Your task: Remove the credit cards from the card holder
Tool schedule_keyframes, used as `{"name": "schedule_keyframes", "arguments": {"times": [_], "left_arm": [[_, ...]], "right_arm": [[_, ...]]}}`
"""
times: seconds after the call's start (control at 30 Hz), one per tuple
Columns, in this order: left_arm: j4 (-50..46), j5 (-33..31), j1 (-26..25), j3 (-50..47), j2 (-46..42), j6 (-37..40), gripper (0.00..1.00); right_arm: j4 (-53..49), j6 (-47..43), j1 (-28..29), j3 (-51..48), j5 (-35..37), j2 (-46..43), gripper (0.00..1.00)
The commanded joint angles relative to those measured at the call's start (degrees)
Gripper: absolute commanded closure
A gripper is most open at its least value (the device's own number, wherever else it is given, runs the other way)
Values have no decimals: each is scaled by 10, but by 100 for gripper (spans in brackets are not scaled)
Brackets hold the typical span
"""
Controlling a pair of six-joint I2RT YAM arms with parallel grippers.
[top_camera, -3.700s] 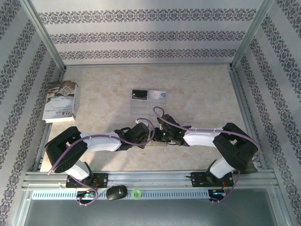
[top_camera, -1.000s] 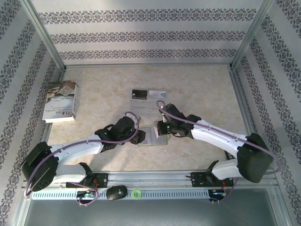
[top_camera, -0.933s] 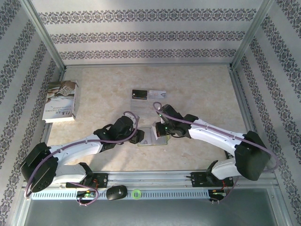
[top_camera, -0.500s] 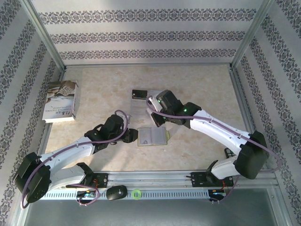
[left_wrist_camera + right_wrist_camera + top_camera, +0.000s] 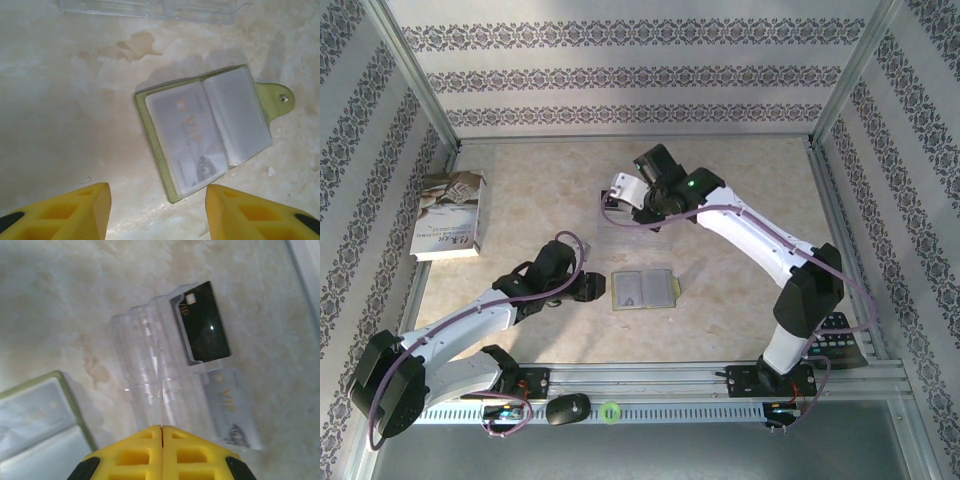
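Note:
The card holder lies open on the table, yellow-green rim round clear pockets; in the left wrist view the card holder has a pale VIP card in its left pocket. My left gripper is open just left of it, and its yellow fingers are empty. My right gripper is at the back, shut on a thin whitish credit card, seen edge-on. Below it lie a black card and a silvery VIP card.
A clear plastic stepped rack holds the two cards. A white-grey book sits at the left edge. A black keypad device lies by the right arm's base. Metal frame rails bound the table.
My right gripper has lifted off the card holder and swung to the back with a card in it. My left gripper has drawn back to the left, off the holder.

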Motion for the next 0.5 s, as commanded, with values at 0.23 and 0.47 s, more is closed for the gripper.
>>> {"name": "schedule_keyframes", "arguments": {"times": [0.23,0.47], "left_arm": [[-59,-1,34,43,27,0,47],[-65,3,55,49,31,1,47]], "right_arm": [[-86,-138,-58,98,8,80,100],[-90,-181,-80,128,5,115,100]]}}
